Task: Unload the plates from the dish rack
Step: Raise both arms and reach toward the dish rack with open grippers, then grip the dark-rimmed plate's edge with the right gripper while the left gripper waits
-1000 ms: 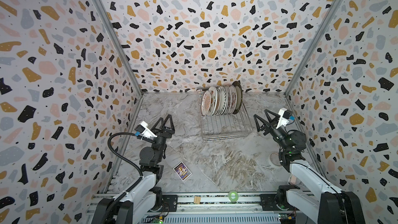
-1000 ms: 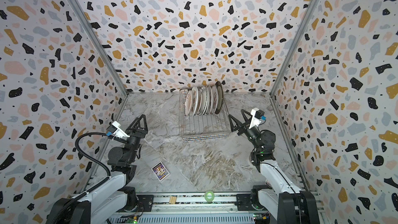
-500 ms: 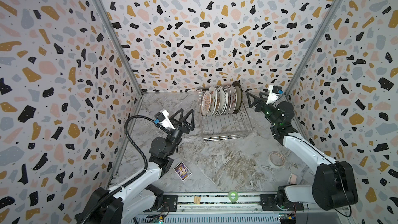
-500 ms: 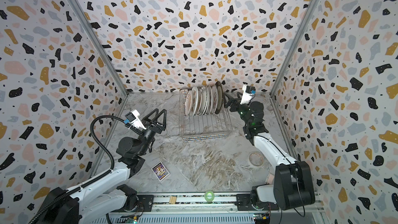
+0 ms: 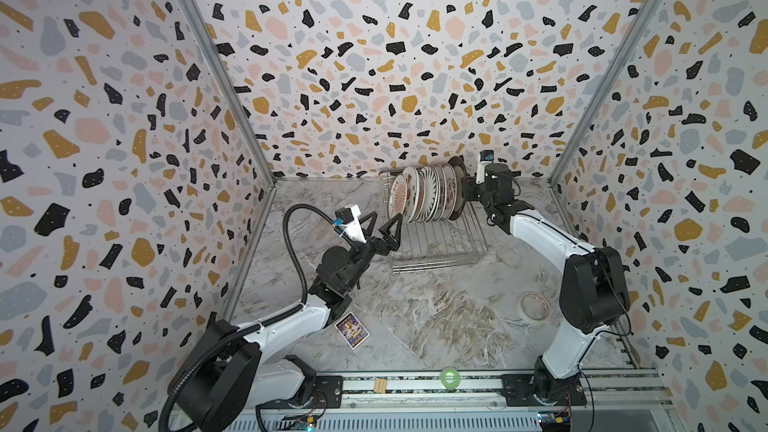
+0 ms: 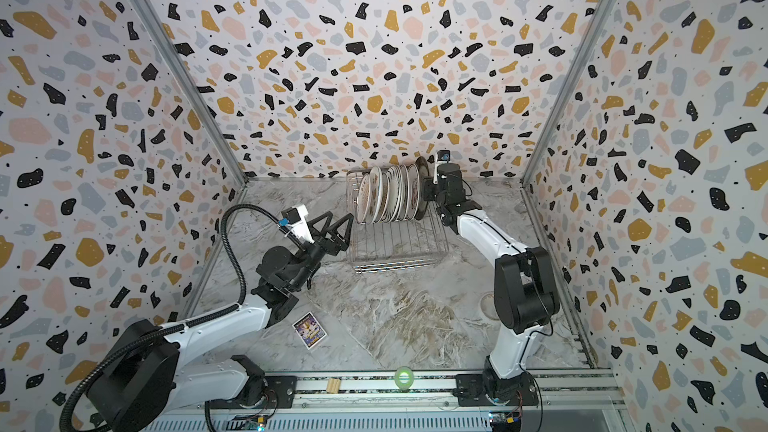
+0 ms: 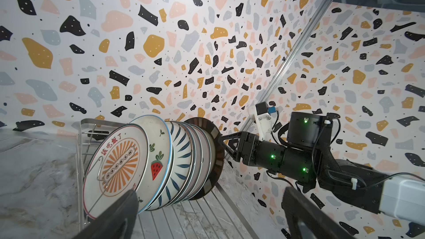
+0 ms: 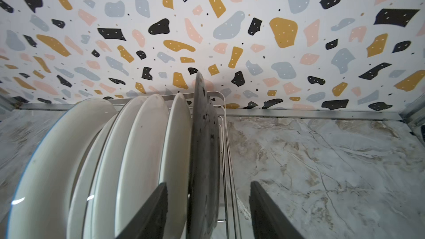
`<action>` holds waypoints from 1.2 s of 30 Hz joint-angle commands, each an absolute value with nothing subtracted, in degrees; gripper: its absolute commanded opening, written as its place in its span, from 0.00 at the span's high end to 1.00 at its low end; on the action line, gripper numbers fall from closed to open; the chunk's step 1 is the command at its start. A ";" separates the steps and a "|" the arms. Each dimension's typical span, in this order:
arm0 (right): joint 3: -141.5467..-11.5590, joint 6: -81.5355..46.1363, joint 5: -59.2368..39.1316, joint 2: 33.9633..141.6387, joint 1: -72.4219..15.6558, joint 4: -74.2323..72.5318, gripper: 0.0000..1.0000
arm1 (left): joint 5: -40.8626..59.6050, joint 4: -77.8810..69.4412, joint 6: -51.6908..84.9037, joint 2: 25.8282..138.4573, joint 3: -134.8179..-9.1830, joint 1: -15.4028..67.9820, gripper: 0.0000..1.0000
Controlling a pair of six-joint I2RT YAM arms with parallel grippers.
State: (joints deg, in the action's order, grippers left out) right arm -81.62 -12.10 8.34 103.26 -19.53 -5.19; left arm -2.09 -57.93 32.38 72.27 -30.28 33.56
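Right gripper [image 8: 208,183]: your jaws sat astride the dark plate [image 8: 204,139] at the rack's [image 5: 440,260] right end. One finger [image 8: 149,212] was slipped between it and the white neighbour [image 8: 177,148], the other stood clear on the outer side. Not clamped yet.
Left gripper [image 5: 386,218]: spread wide, empty, hovering just off the rack's near-left corner.
Plates [image 5: 424,197]: all stood on edge in the rack's far half, none out.
Tip: I'd centre on the rim before squeezing, then lift straight up so you don't drag the neighbour.
Right wrist view: the only one that showed the finger gaps.
Left wrist view: showed the painted faces and your gripper side-on, but hid the slot.
Top views: showed the whole rack, fingertips too small to read.
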 commanded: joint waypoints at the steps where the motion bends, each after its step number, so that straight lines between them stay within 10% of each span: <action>1: -86.80 -9.60 12.74 104.56 -20.69 0.40 0.50 | -3.31 -59.42 32.29 73.76 -33.12 34.17 0.00; 36: -95.57 -4.76 32.08 109.32 -27.00 6.25 0.96 | -5.39 -59.33 35.51 77.10 -32.57 34.69 0.00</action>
State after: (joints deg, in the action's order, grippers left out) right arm -96.18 -6.92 28.47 115.31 -25.93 5.56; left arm -4.14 -57.43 35.46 78.43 -31.92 34.30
